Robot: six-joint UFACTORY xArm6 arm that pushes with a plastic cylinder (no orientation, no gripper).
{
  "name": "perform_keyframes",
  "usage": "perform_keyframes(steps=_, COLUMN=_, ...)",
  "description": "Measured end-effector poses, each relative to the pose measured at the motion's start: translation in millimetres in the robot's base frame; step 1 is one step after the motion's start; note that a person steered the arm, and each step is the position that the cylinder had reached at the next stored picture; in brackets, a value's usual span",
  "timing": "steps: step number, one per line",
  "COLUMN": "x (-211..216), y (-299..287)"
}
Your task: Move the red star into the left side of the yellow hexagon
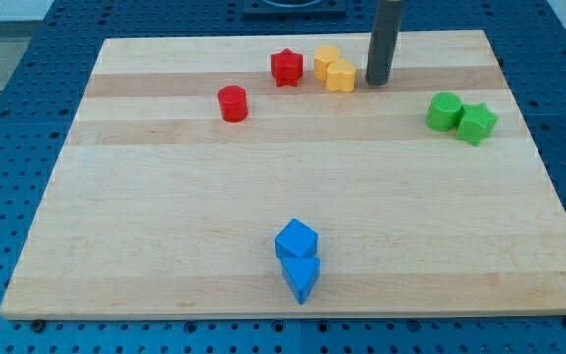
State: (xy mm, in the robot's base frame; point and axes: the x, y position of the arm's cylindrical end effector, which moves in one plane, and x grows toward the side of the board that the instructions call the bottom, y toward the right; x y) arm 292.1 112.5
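Nearest the view's bottom, two blue blocks sat touching on the wooden board [165, 246]; a blue cube [296, 239] lay just above a blue wedge-like block [302, 277], whose exact shape I could not make out; both were a little right of the board's middle and well apart from everything else. Farther up, at the view's right, a green cylinder [444, 111] and a green star [477, 123] stood pressed side by side; across the board toward the left, a red cylinder [232, 102] stood alone. Nearer the view's top, the red star [286, 68] lay just beside the left of a yellow pair, close but with a thin gap showing; that pair was the yellow hexagon [327, 62] and a second yellow block [341, 76] touching it at its lower right, its shape unclear to me. My tip [377, 82] rested on the board just to the right of the yellow pair, near but not touching, so the yellow blocks lay between it and the red star; the rod carried no jaws, so there was nothing open or closed to tell.
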Motion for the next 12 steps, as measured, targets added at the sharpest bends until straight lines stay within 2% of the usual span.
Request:
perform_keyframes(steps=3, x=-8, y=-6)
perform_keyframes(steps=5, x=-40, y=-12)
perform_keyframes(steps=7, x=-42, y=-22)
perform_keyframes(steps=8, x=-65, y=-27)
perform_keyframes(steps=10, x=-74, y=-120)
perform_keyframes(steps=11, x=-63, y=-165)
perform_keyframes(steps=12, x=-29, y=-176)
